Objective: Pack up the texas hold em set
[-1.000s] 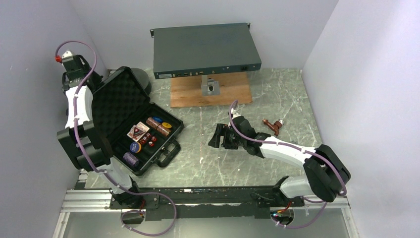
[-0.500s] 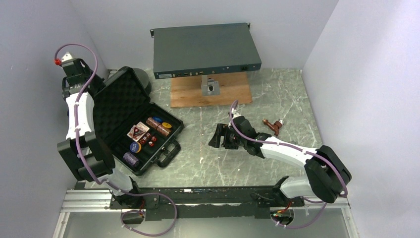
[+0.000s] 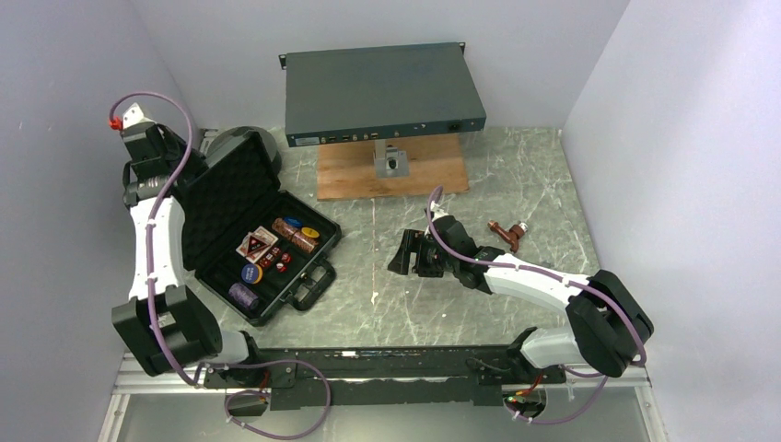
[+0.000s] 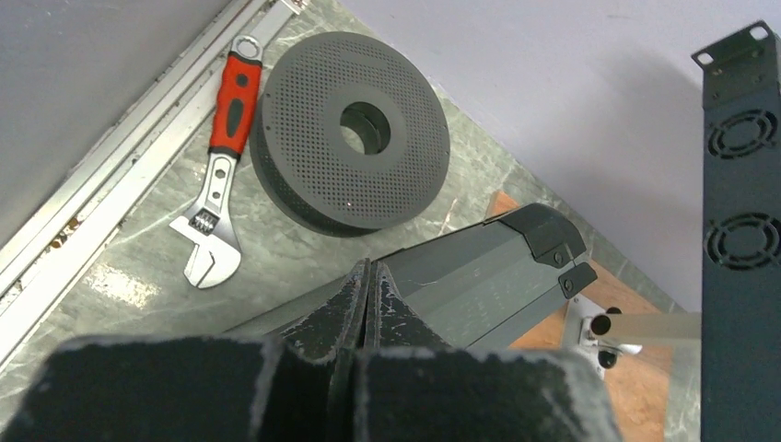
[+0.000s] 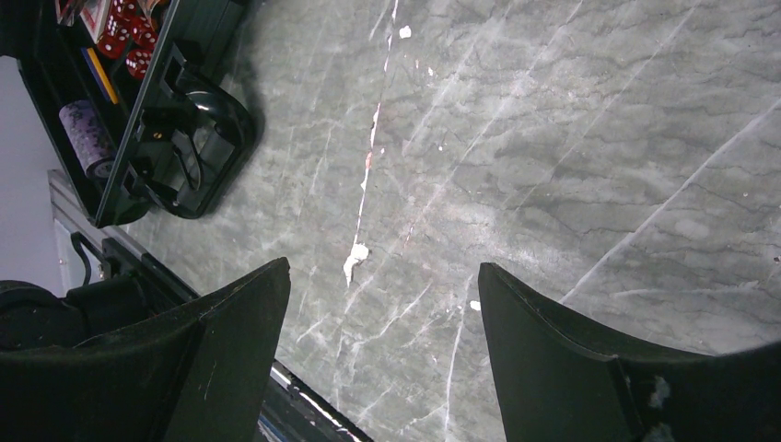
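You have a grey stone table [image 3: 516, 184], and the biggest thing on it is the flat grey box [image 3: 382, 92] sitting on a wooden board [image 3: 414, 170] at the far edge, out of your way. The black case [image 3: 274, 313] lies open near the left edge with its lid [image 4: 488, 272] standing up toward the far left corner. That looks right, because the set goes in before the lid comes down. Your left gripper [image 4: 368, 290] is up behind the top of the lid with its fingers pressed together on nothing. I think it is there to push the lid over. Your right gripper [image 5: 382, 350] hangs over bare table near the middle, fingers wide apart and holding nothing. It is close enough to help steady the case. The round grey spool [image 4: 355, 133] and the red wrench [image 4: 221, 175] lie in the far left corner behind the lid. The cards [image 3: 257, 243], chips [image 3: 250, 273] and red dice [image 3: 276, 261] already sit in the case.
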{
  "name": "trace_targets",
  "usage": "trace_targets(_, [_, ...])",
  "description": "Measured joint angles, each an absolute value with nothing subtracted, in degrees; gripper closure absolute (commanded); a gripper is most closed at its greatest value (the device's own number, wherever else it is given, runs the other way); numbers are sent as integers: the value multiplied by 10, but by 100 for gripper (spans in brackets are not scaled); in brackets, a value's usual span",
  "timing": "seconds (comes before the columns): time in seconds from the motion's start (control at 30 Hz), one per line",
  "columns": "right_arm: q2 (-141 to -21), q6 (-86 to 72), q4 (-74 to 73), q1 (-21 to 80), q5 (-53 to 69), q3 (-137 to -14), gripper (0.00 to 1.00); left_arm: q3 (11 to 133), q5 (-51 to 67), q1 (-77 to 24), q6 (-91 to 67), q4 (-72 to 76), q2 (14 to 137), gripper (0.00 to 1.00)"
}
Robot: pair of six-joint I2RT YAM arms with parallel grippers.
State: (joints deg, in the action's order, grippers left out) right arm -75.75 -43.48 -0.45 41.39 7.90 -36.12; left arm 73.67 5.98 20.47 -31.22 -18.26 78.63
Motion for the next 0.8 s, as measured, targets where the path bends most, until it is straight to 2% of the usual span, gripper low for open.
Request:
trace_targets(0.4, [-757,-435,-4,414,79,-361,22,657,95,194,-314,-199,695,100])
trace_targets(0.8, [-758,-435,-4,414,79,-361,22,649,120,191,-312,-288,632,100])
